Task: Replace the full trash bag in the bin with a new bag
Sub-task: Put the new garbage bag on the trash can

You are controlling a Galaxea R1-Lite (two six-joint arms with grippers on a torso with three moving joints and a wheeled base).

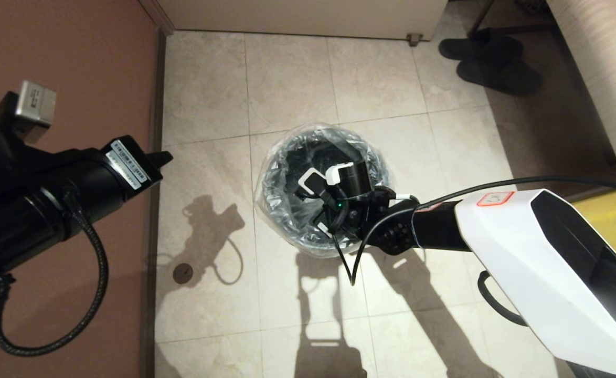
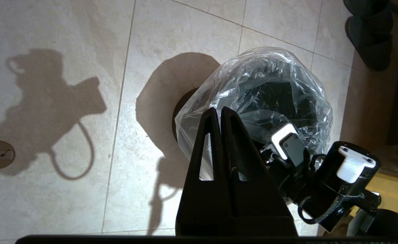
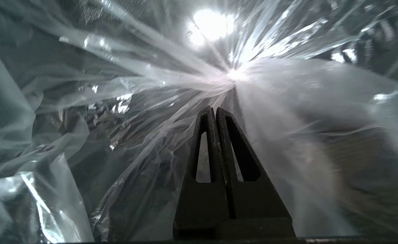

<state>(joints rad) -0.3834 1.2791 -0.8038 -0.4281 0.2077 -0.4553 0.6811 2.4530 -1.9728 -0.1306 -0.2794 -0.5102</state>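
Note:
The bin (image 2: 179,112) stands on the tiled floor, its dark wall showing under the new bag (image 1: 272,173). The clear crinkly film is draped over the rim and lines the inside. My right arm reaches down into the bin from the right, and its wrist (image 1: 350,181) hides the fingers in the head view. Inside, my right gripper (image 3: 215,109) is shut, tips close to the bag's star-gathered seal (image 3: 234,74), with no film seen between the fingers. My left gripper (image 1: 165,156) hangs shut and empty, above the floor left of the bin.
A brown wall (image 1: 77,63) runs along the left. Black slippers (image 1: 489,60) lie at the far right, next to a striped seat (image 1: 602,68). A yellow sack (image 1: 615,215) sits behind my right arm. A round floor drain (image 1: 183,273) lies left of the bin.

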